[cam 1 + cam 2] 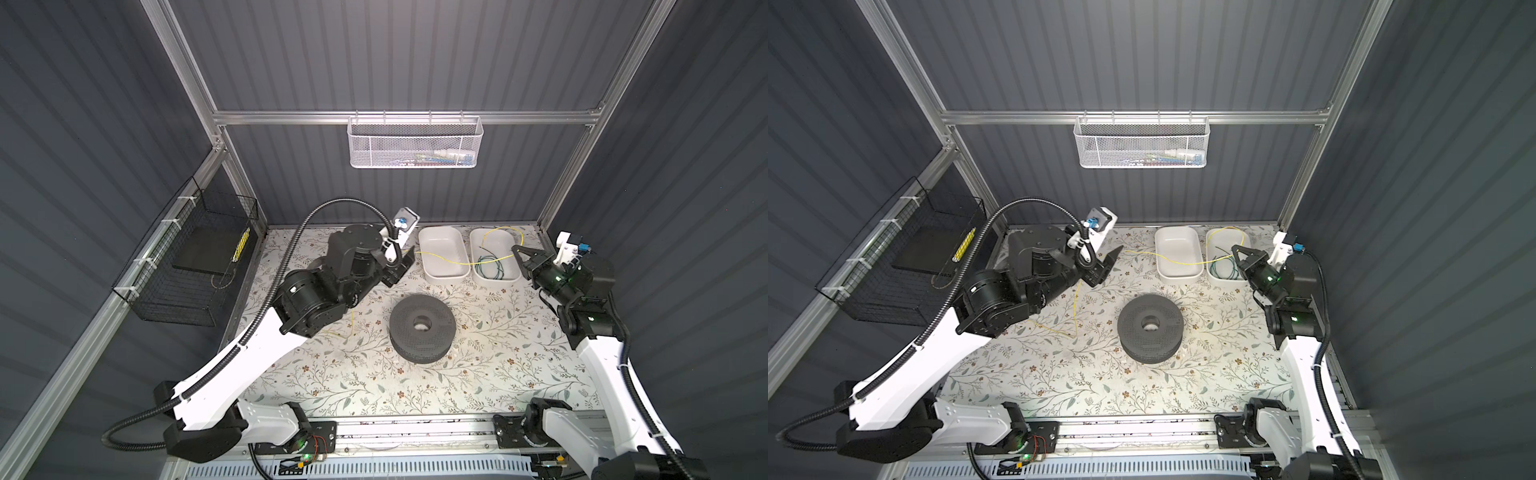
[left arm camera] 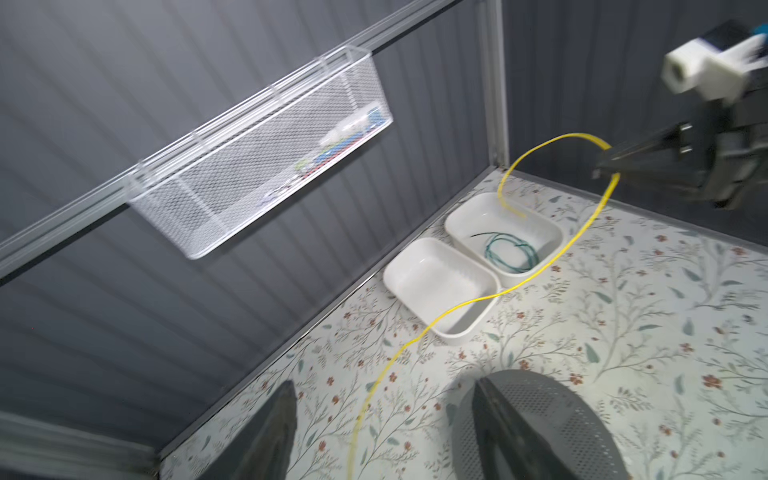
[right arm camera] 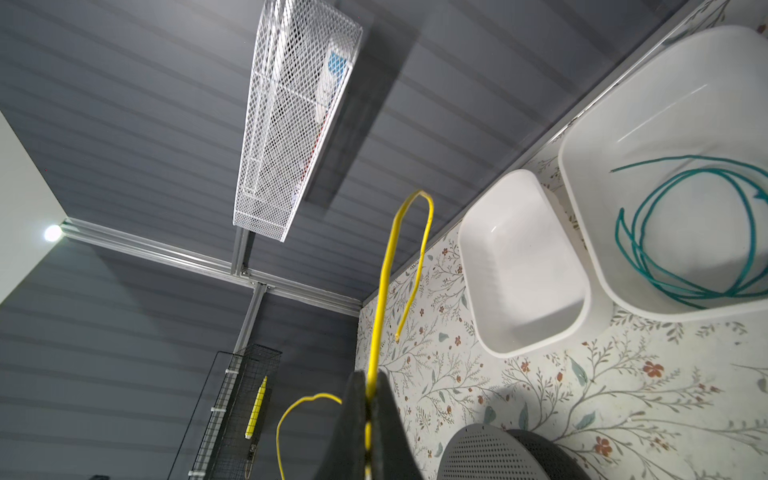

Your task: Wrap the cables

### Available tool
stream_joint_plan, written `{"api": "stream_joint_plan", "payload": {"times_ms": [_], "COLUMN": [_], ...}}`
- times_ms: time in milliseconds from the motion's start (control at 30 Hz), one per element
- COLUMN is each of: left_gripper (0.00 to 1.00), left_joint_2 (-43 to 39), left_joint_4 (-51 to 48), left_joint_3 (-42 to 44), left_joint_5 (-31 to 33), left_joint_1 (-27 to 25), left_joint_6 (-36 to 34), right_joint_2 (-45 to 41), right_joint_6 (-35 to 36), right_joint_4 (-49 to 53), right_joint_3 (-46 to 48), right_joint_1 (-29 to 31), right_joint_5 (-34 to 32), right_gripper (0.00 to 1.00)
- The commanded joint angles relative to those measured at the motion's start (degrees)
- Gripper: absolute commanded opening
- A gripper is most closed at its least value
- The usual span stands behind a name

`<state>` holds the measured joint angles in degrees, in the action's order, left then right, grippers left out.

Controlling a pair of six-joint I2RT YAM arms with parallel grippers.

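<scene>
Spool [image 1: 405, 320], yellow cable [image 3: 382, 291] crossing white bin [image 1: 446, 276]

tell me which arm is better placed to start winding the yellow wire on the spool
Right, probably: the right gripper is shut on the yellow wire; the left gripper is open, gripping nothing.

- left arm stretches toward the back of the counter [image 1: 498, 365], its end effector [image 1: 1111, 262] lifted, jaws standing apart.
- right arm is folded at the right edge, its end effector [image 1: 515, 248] pointing left, jaws pinched on the yellow wire [image 3: 384, 270].
</scene>
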<state>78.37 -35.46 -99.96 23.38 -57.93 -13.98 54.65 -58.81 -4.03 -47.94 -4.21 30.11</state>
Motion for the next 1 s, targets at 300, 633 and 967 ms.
{"api": "stream_joint_plan", "payload": {"times_ms": [300, 633, 967], "left_gripper": [0.61, 0.45, 0.33], "left_joint_2": [19.8, 20.7, 23.2], "left_joint_4": [14.5, 20.1, 17.7], "left_joint_3": [-1.8, 3.4, 2.6], "left_joint_5": [-20.3, -15.8, -13.7], "left_joint_1": [-3.6, -3.9, -3.9], "left_joint_6": [-3.5, -7.3, -8.3], "right_joint_2": [-3.9, -6.4, -6.4], "right_joint_6": [1.6, 1.6, 1.5], "right_joint_4": [2.7, 3.1, 2.9], "right_joint_3": [1.8, 3.6, 3.4], "right_joint_1": [9.7, 12.2, 13.2], "right_joint_5": [-4.1, -4.4, -4.0], "right_gripper": [0.00, 0.00, 0.00]}}
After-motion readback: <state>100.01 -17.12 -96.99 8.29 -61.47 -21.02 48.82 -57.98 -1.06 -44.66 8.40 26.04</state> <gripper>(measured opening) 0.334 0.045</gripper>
